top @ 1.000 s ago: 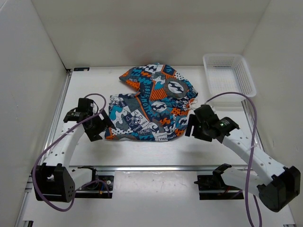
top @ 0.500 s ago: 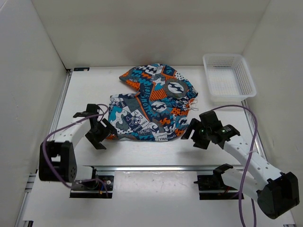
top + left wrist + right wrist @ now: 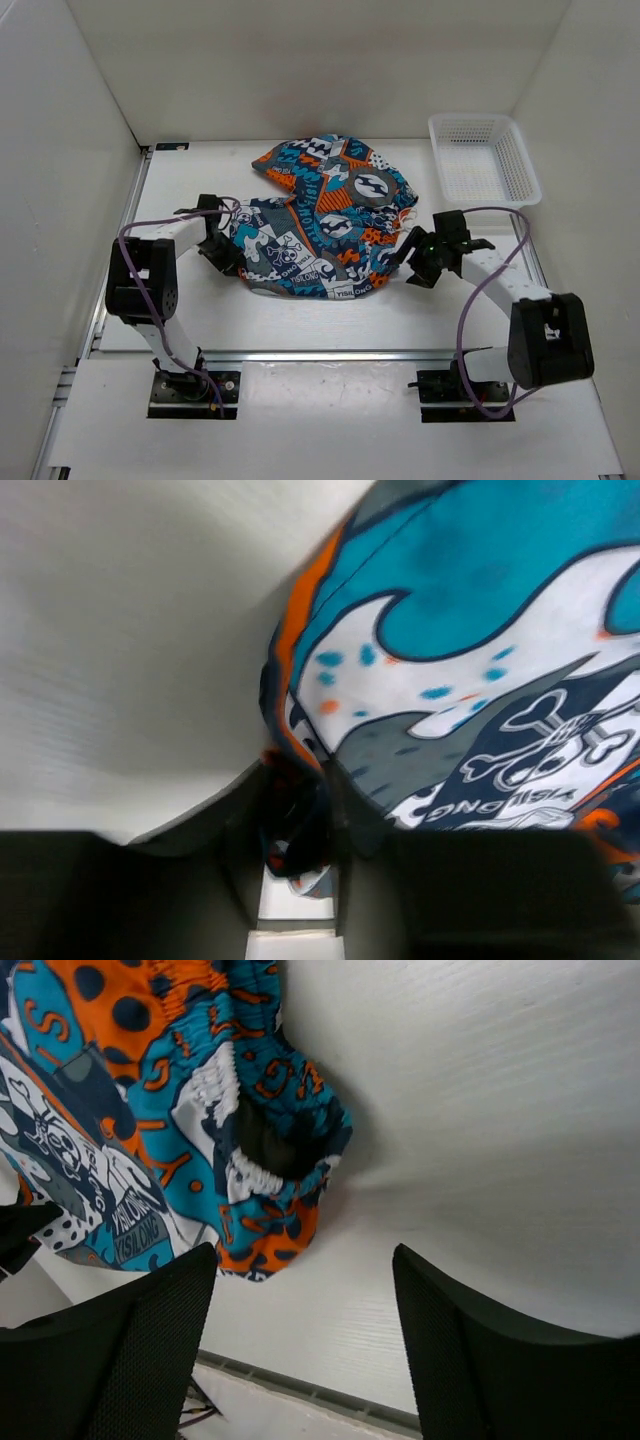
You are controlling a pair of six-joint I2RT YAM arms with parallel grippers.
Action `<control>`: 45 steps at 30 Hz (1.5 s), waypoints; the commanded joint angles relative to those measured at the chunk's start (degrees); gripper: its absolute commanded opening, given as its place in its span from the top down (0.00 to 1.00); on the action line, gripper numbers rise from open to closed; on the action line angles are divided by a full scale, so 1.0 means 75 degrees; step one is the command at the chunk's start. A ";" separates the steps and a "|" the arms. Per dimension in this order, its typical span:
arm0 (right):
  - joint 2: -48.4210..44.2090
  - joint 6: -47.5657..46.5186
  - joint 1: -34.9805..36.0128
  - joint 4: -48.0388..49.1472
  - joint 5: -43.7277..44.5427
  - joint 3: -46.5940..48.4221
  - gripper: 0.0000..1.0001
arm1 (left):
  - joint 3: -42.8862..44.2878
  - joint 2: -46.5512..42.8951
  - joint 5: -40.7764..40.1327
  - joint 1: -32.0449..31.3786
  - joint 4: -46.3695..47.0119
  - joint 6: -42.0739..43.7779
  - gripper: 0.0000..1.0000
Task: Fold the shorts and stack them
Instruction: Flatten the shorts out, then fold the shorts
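Our left hand (image 3: 298,865) pinches the shorts (image 3: 320,225) at their left edge; our right hand (image 3: 300,1265) gapes beside their right corner.

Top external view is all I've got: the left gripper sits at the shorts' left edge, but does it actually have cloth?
Observer: Yes. The left wrist view shows the left gripper with a bunched bit of the hem of the shorts pinched between its jaws.
Operator: And the right side, is it gripping anything?
Observer: No. In the right wrist view the right gripper has its jaws wide apart and holds nothing. The elastic waistband corner lies just ahead of them, puckered open with a dark gap showing.
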 commanded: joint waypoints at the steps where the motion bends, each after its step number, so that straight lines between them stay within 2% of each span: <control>1: 0.0533 -0.0121 0.0045 0.1002 -0.0649 0.0315 0.26 | 0.0324 -0.0064 -0.0092 -0.0066 0.0068 0.0105 0.77; 3: 0.0850 -0.0121 0.0127 0.1073 -0.0649 0.0397 0.32 | 0.0394 0.0030 -0.0092 -0.0066 0.0068 0.0105 0.90; 8: 0.1342 -0.0121 0.0280 0.1482 -0.0228 0.0397 0.44 | 0.0394 0.0019 -0.0092 -0.0066 0.0068 0.0175 0.90; 12: 0.1659 -0.0121 0.0280 0.1717 -0.0157 0.0759 0.46 | 0.0569 -0.0156 -0.0092 -0.0066 -0.0001 0.0327 0.90; 14: 0.1951 -0.0203 0.0385 0.1613 0.0099 0.1181 0.59 | 0.0651 -0.0366 -0.0092 -0.0066 -0.0095 0.0327 0.90; 15: 0.2092 -0.0296 0.0467 0.1519 0.0101 0.1356 0.76 | 0.0768 -0.0461 -0.0092 -0.0066 -0.0096 0.0327 0.90; 16: 0.2326 -0.0390 0.0467 0.1333 0.0101 0.1683 0.88 | 0.0850 -0.0532 -0.0092 -0.0066 -0.0165 0.0327 0.90; 17: 0.2328 -0.0391 0.0467 0.1215 0.0101 0.1837 0.96 | 0.1106 -0.0602 -0.0092 -0.0066 -0.0317 0.0409 0.90; 18: 0.2398 -0.0484 0.0467 0.1063 0.0194 0.1989 1.00 | 0.1283 -0.0695 -0.0092 -0.0066 -0.0446 0.0409 0.90; 20: 0.2142 -0.0741 0.0467 0.0503 0.0463 0.2516 1.00 | 0.1751 -0.0778 -0.0279 -0.0066 -0.0773 0.0573 0.90; 22: 0.1594 -0.0976 0.0467 0.0009 0.1070 0.2984 1.00 | 0.2734 -0.0860 -0.0350 0.0026 -0.1417 0.0854 0.90; 23: 0.1381 -0.1255 0.0467 -0.0608 0.1341 0.3636 1.00 | 0.3155 -0.0860 -0.0350 0.0027 -0.1687 0.0948 0.90; 24: 0.0903 -0.1421 0.0467 -0.0928 0.1552 0.4061 1.00 | 0.4146 -0.0930 -0.0280 0.0213 -0.1956 0.1157 0.90; 27: 0.0244 -0.2157 0.0467 -0.1852 0.1905 0.5958 1.00 | 0.5966 -0.1164 -0.0349 0.0285 -0.3128 0.1334 0.90; 28: -0.0060 -0.2346 0.0467 -0.2019 0.1975 0.6451 1.00 | 0.7260 -0.1293 -0.0350 0.0355 -0.3386 0.1335 0.90; 29: -0.0179 -0.2534 0.0398 -0.2172 0.1976 0.6920 1.00 | 0.7864 -0.1375 -0.0466 0.0356 -0.3690 0.1335 0.90; 30: -0.0354 -0.2860 0.0397 -0.2521 0.1976 0.7818 1.00 | 0.8427 -0.1469 -0.0467 0.0356 -0.3798 0.1335 0.90; 31: -0.0437 -0.3014 0.0397 -0.2675 0.1976 0.8198 1.00 | 0.9291 -0.1725 -0.0467 0.0437 -0.3799 0.1335 0.90; 34: -0.0882 -0.3379 0.0397 -0.2970 0.1906 0.9091 1.00 | 0.9862 -0.2625 -0.0386 0.0438 -0.3531 0.1218 0.90; 38: -0.1747 -0.3765 0.0397 -0.3157 0.1251 0.9420 1.00 | 0.9617 -0.3964 -0.0664 0.0438 -0.2850 0.1113 0.90; 45: -0.2745 -0.3930 0.0397 -0.3532 0.0102 0.9971 1.00 | 1.1222 -0.4516 -0.0901 0.0438 -0.3271 0.1195 0.90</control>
